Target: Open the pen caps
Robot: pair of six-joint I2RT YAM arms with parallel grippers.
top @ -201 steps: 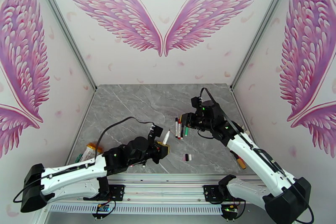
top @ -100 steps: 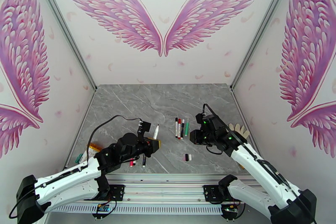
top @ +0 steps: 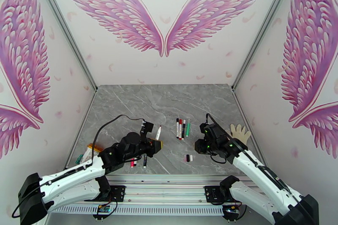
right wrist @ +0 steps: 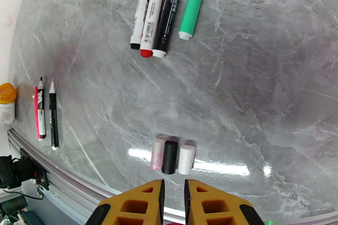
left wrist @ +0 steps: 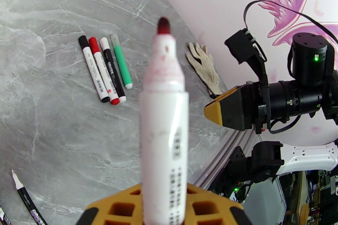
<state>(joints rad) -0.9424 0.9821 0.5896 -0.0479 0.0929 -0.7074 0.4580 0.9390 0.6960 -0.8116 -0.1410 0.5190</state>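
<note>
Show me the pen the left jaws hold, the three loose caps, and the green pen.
held pen (left wrist: 164, 107), left wrist view, middle of its white barrel.
loose caps (right wrist: 170, 157), right wrist view, black cap in the middle of the row.
green pen (right wrist: 194, 4), right wrist view, mid-barrel.

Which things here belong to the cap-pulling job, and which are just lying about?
Job: pen in left gripper; four capped pens; three loose caps; three uncapped pens.
Lying about: glove; orange-topped bottle.
</note>
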